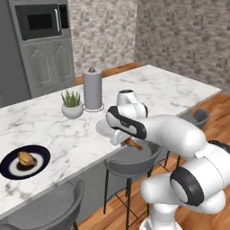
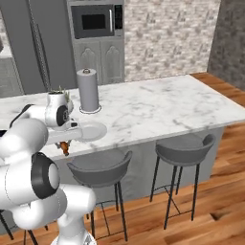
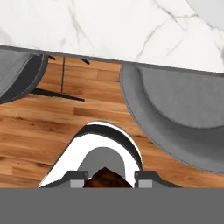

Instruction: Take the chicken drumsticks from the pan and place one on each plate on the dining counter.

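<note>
Landmark: take the dining counter (image 1: 148, 90) as your reference; you see its long white marble slab with grey veins in both base views, and its edge runs across the top of the hand view.
Gripper: your gripper (image 1: 128, 143) hangs just off the counter's near edge, beside a grey stool seat (image 1: 134, 161) and over the wood floor.
Grip: its jaws are closed down on a chicken drumstick (image 1: 131, 143); in the hand view you see the brown meat (image 3: 107, 178) pinched between the two dark finger tips.
Held drumstick: golden-brown, it pokes out below the hand, clear of the counter top and not touching the stool; in the right base view it (image 2: 64, 148) hangs just beside the counter's front edge.
Pale plate: the plain grey-white plate (image 2: 88, 130) lies on the counter close to its near edge, just beside your gripper; the arm hides part of it in the left base view.
Dark plate: the navy plate with a white ring (image 1: 24, 161) sits on the counter near the same edge, well apart from the pale plate, toward the left of the left base view.
Second drumstick: another drumstick (image 1: 26, 158) lies on the dark plate.
Other things on the counter: a paper towel roll (image 1: 92, 89) stands upright further in, with a small potted plant (image 1: 72, 104) just beside it.
</note>
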